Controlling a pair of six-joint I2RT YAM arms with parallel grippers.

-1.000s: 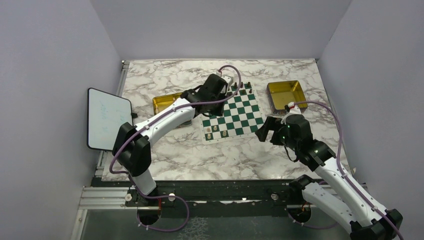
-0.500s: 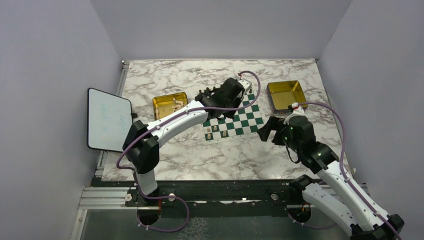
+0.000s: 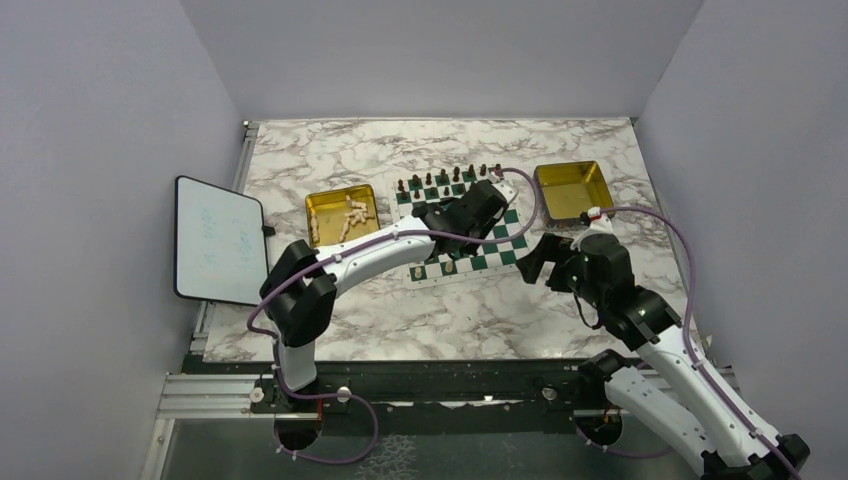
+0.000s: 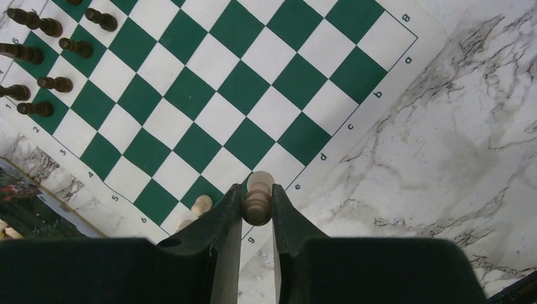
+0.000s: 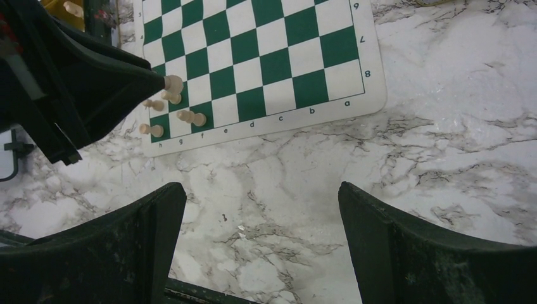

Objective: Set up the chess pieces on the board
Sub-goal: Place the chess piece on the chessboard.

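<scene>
Top view: our left end effector (image 3: 432,218) hangs over the near rows of the board (image 3: 500,238), where light pieces belong.
Left wrist: narrowed, it pinches a light piece (image 4: 258,205) above the near edge squares, ready for placing, we judge.
Right wrist: our right end effector (image 5: 261,196) gapes wide, empty, parked off the board.

Marble table (image 3: 330,320), gold trays (image 3: 568,190), white tablet (image 3: 217,240)

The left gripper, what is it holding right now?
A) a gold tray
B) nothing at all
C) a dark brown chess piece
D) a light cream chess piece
D: in the left wrist view the left gripper has its jaws pinched on a cream chess piece at the near edge of the board.
</scene>
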